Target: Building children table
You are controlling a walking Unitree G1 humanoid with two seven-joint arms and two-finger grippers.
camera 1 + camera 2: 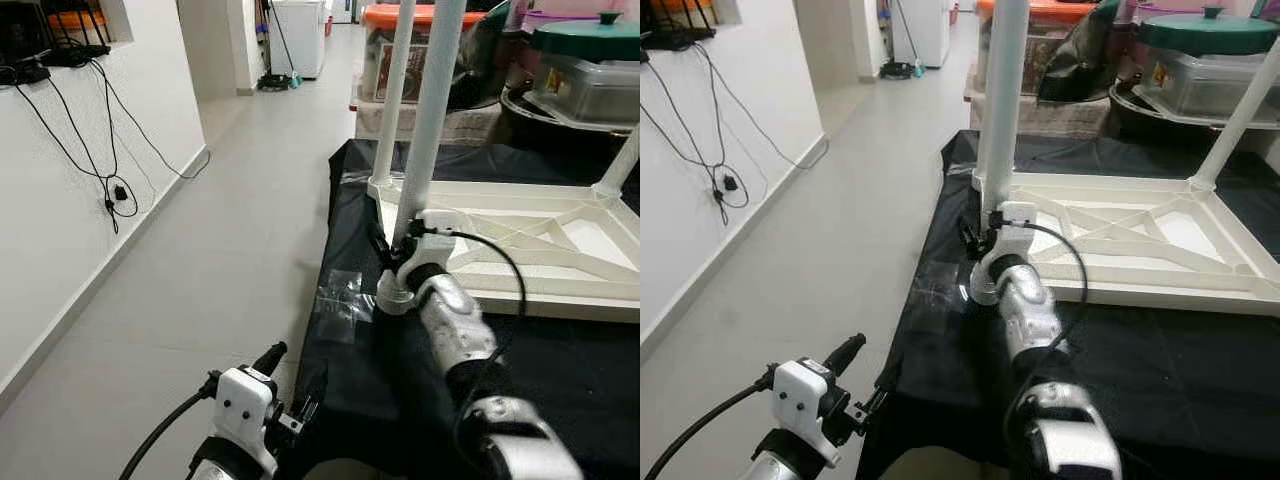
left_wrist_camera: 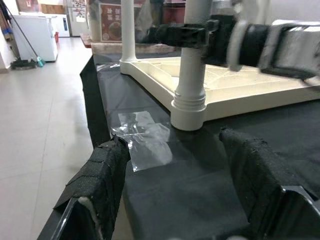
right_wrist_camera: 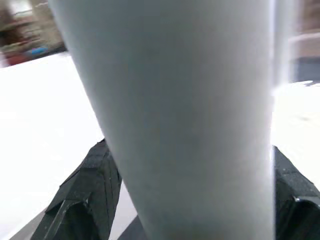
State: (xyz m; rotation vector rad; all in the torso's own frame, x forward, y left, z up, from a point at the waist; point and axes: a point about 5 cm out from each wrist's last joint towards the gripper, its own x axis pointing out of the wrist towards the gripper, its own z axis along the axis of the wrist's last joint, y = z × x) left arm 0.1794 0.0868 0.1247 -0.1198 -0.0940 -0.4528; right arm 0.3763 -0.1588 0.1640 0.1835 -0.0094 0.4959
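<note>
A white table top (image 1: 560, 250) lies upside down on a worktop covered with black cloth (image 1: 1160, 370). A white leg (image 1: 425, 120) stands upright in its near left corner socket, and two more legs stand at the far corners. The right end effector (image 1: 392, 248) is open around the near leg just above the socket; in the right wrist view its fingers (image 3: 85, 180) sit on either side of the tube. The left end effector (image 2: 175, 175) hangs low at the worktop's left edge, fingers spread, empty. A clear plastic bag (image 1: 343, 297) lies on the cloth beside the socket. Storage boxes (image 1: 1210, 70) stand behind.
</note>
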